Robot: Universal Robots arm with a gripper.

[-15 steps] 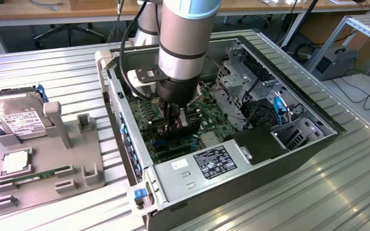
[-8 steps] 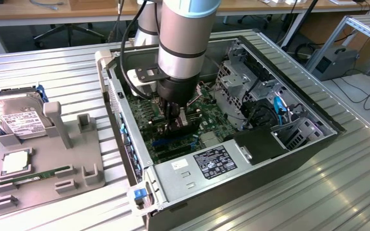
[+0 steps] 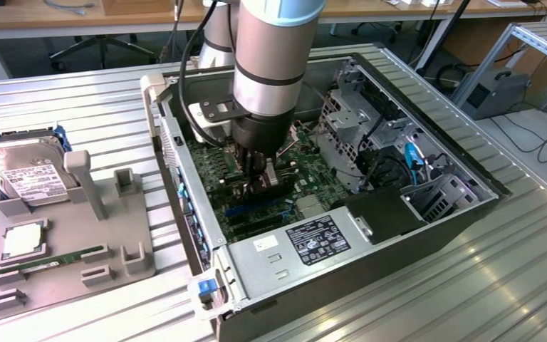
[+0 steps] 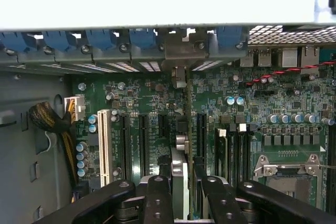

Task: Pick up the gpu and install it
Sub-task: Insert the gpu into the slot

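Deep inside the open computer case [image 3: 464, 187], the gripper [image 3: 259, 187] hangs low over the green motherboard [image 3: 298, 167], its dark fingers [image 4: 157, 203] set at a middling width and closed on the gpu [image 4: 188, 129]. In the wrist view the card stands on edge between the two inner fingers, a thin dark line running straight away from the gripper toward the rear wall of the case. Its pale metal end bracket [image 4: 181, 56] sits at the far end, up against the row of blue slot clips [image 4: 142, 38] along that wall. So the card's long axis runs from the gripper out to the bracket, parallel to the black expansion slots [image 4: 143, 137] that flank it on both sides, and the white slot [image 4: 103, 142] lies further off to one side. The card appears lined up over a slot between those dark ones; whether its lower edge is already seated I cannot tell, since the card is seen edge-on.

Outward from the case, on the exterior view's left, a grey parts stand [image 3: 65, 242] rests on the metal table [image 3: 501, 285], holding a hard drive [image 3: 26, 174] and a narrow green memory stick [image 3: 50, 260], well apart from the gripper.
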